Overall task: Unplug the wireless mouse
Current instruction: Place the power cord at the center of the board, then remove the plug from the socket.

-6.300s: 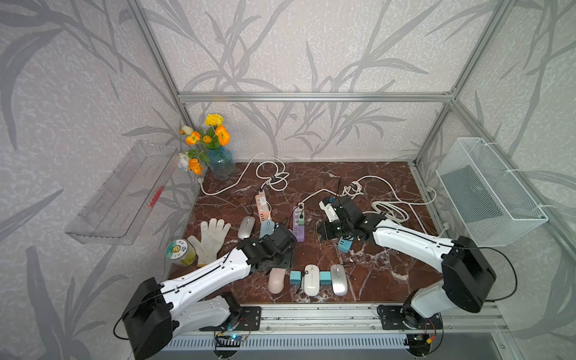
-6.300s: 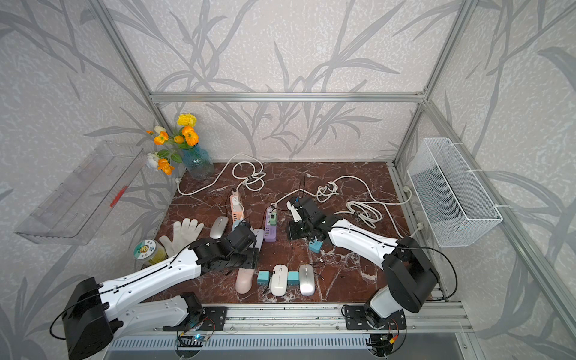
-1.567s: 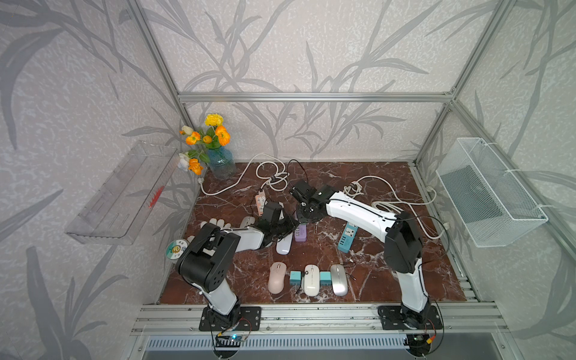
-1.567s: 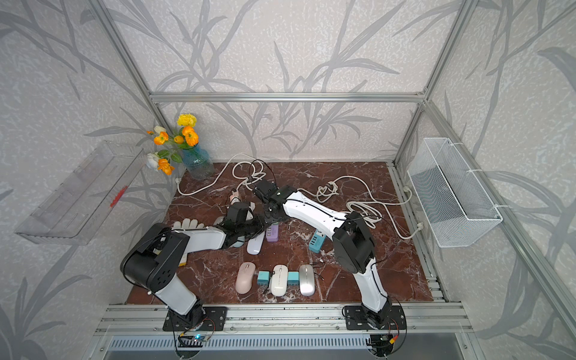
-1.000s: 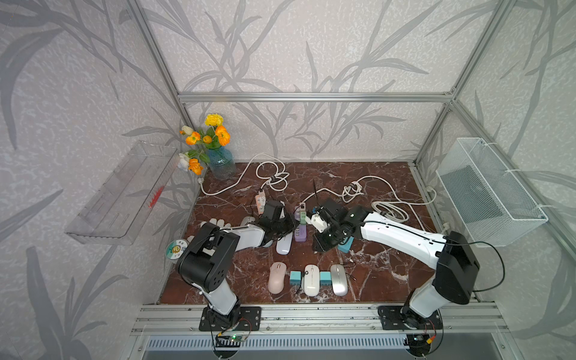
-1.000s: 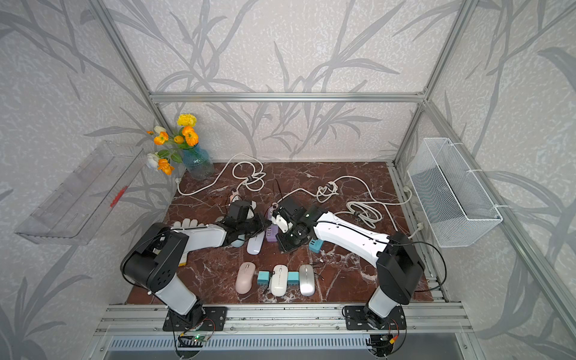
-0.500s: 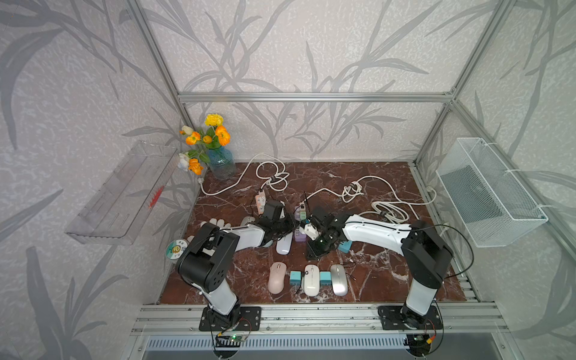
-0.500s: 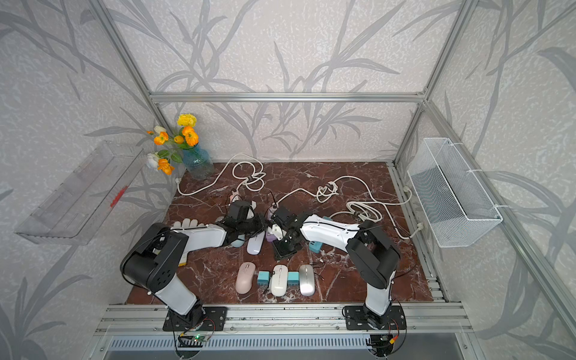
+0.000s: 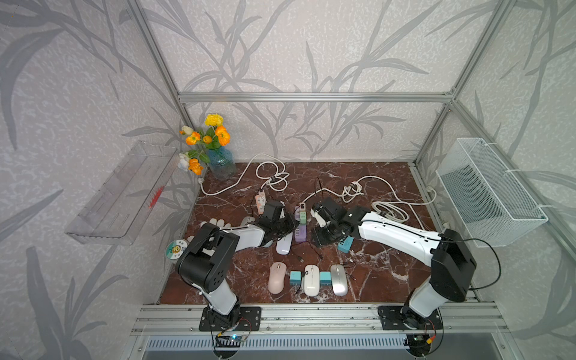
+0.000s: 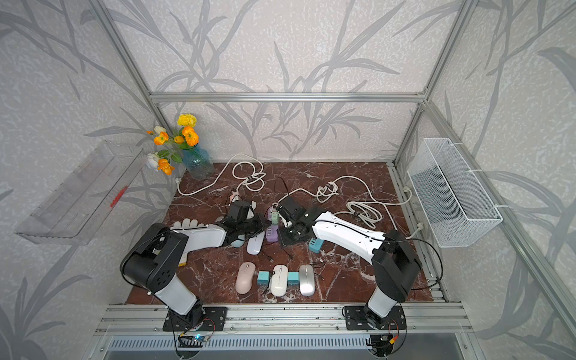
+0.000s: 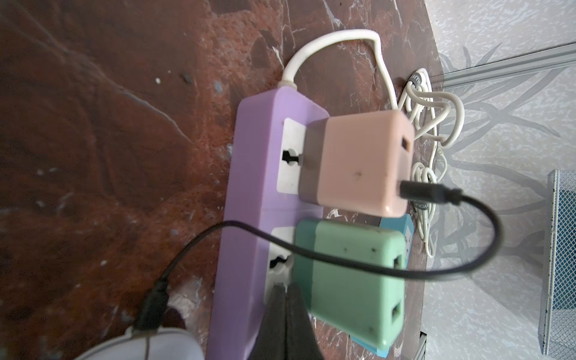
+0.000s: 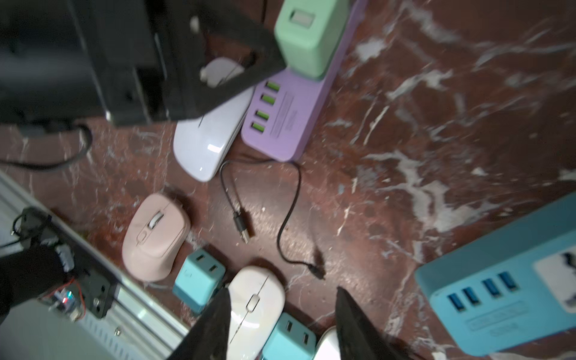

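Near black cable (image 12: pixel 241 225) | right jaws apart (empty) | left jaws closed

Pale grey wallpaper with darker leaf pattern (image 9: pixel 311 62) on all sides. Silver aluminium frame bar (image 9: pixel 311 97) across centre. Red-brown white-veined marble tabletop (image 9: pixel 374 174) lower centre. Clear plastic wall shelf (image 9: pixel 124 193) left, white wire mesh basket (image 9: pixel 486 190) right. Soft, even light.

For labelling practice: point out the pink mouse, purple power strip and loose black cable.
pink mouse (image 12: pixel 154 246), right wrist view, back.
purple power strip (image 11: pixel 249 187), left wrist view, side.
loose black cable (image 12: pixel 240 222), right wrist view, USB plug.
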`<state>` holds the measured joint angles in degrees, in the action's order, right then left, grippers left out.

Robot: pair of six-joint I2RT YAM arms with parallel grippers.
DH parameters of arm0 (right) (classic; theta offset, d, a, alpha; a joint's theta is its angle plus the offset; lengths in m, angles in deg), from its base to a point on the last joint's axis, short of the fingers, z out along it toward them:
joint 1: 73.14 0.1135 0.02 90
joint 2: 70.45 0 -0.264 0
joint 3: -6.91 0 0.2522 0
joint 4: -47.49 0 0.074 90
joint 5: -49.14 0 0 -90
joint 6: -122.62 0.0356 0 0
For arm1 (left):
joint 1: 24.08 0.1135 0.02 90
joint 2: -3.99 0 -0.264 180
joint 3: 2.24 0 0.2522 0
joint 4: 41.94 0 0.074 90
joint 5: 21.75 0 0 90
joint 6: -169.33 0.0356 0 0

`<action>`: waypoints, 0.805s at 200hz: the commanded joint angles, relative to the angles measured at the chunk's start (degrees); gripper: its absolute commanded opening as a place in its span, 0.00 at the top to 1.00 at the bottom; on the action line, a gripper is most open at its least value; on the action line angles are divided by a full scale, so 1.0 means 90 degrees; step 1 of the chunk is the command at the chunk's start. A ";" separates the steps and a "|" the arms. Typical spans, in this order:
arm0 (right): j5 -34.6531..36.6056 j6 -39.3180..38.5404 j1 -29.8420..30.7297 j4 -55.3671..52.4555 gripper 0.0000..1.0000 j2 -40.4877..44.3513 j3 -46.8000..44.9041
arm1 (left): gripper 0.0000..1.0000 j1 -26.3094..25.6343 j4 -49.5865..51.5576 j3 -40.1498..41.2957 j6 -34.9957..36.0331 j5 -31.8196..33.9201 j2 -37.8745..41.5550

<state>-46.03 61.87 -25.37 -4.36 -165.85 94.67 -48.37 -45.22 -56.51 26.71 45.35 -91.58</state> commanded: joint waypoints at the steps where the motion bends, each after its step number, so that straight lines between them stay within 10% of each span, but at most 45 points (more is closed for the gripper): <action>1: 0.0928 0.0384 -0.0184 -0.0358 0.46 -0.0588 0.0762 | 1.00 0.0014 0.0492 0.0199 -0.0017 0.0092 -0.0157; 161: 0.1178 0.0663 -0.0256 -0.1719 0.53 -0.3661 0.4489 | 1.00 0.0024 0.0204 0.0381 -0.0150 0.0102 -0.0222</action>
<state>-37.01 67.34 -27.73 -15.36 -196.97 133.14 -48.37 -48.15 -55.11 25.25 45.20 -91.62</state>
